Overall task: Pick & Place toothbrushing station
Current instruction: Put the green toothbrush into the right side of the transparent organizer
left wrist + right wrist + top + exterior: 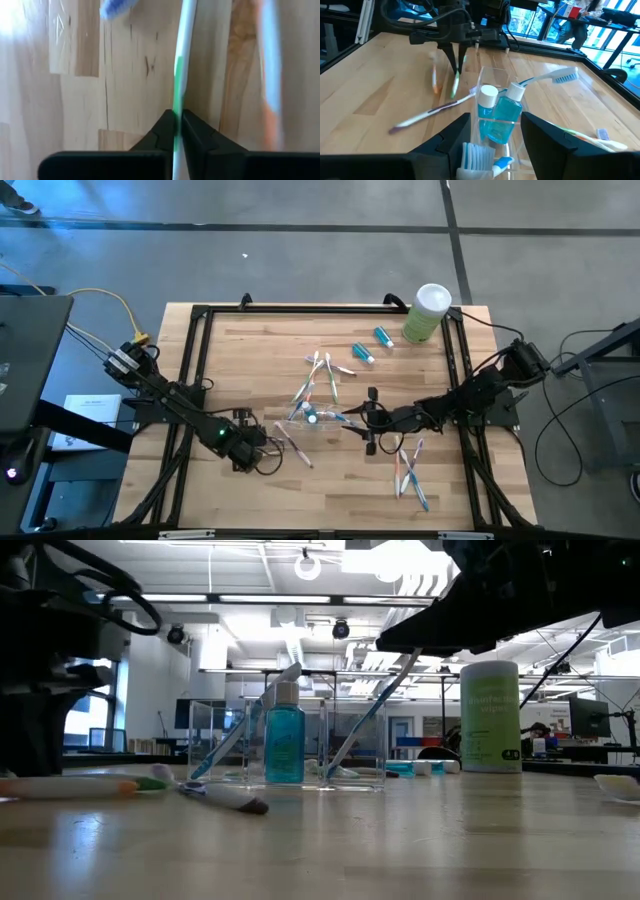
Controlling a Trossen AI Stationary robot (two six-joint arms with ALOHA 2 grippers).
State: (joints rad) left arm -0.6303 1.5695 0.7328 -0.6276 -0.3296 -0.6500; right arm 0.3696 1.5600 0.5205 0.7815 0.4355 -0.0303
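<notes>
Left wrist view: we see our left pincer (178, 131) clamped on a white-and-green toothbrush (181, 60), its long axis running straight ahead between the fingers over the worktop (125, 90). Right of it, the part-open right pincer (495, 131) brackets the head of a toothbrush leaning out of the clear cup (496, 107).

Tall pale-green canister (427, 313) with a white lid — upright at the wooden counter's (250, 350) far corner.

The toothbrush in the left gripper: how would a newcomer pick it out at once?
Start at the clear cup mid-table, then look toward the left arm. There the left gripper is shut on a white toothbrush with a green stripe. The orange-marked brush beside it lies free on the wood.
</notes>
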